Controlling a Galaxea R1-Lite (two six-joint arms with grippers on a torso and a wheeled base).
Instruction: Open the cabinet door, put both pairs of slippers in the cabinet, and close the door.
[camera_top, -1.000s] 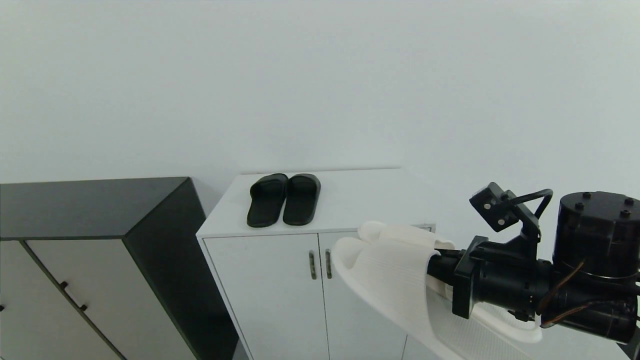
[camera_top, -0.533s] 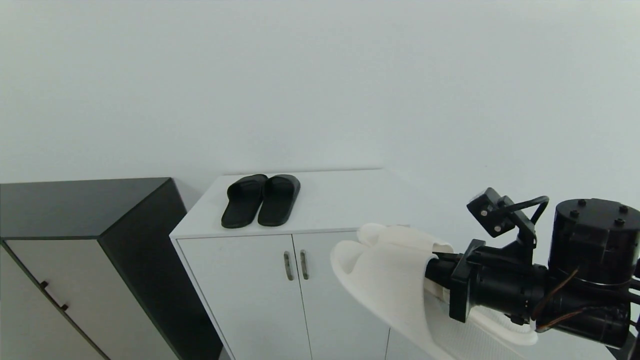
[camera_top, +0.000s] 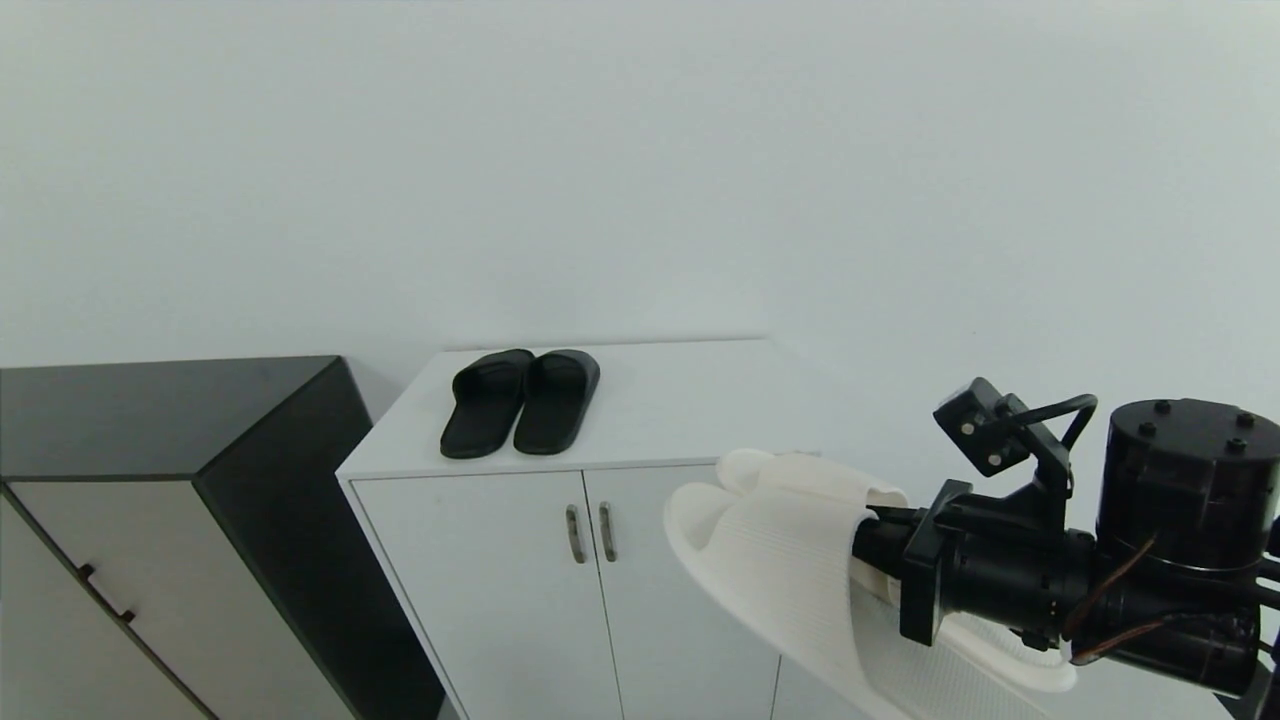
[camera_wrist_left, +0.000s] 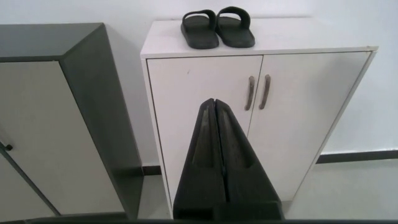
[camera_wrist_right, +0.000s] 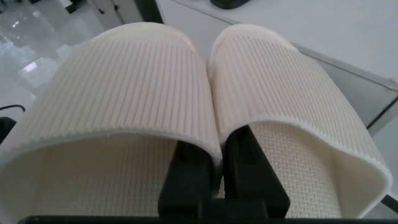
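1. Holding the white slippers (camera_top: 780, 560) side by side in the air, our right gripper (camera_wrist_right: 221, 177) pinches their two inner edges between its closed fingers, in front of the white cabinet (camera_top: 480, 600).
2. We see the black slippers (camera_top: 520, 402) lying as a pair on the cabinet's top, towards its left side.
3. Both doors are closed, their handles (camera_top: 589, 532) side by side.
4. Our left gripper (camera_wrist_left: 215, 106) is pressed fully closed, holding nothing, facing the cabinet.
5. A dark cabinet (camera_top: 300, 520) stands just beside, on the left.
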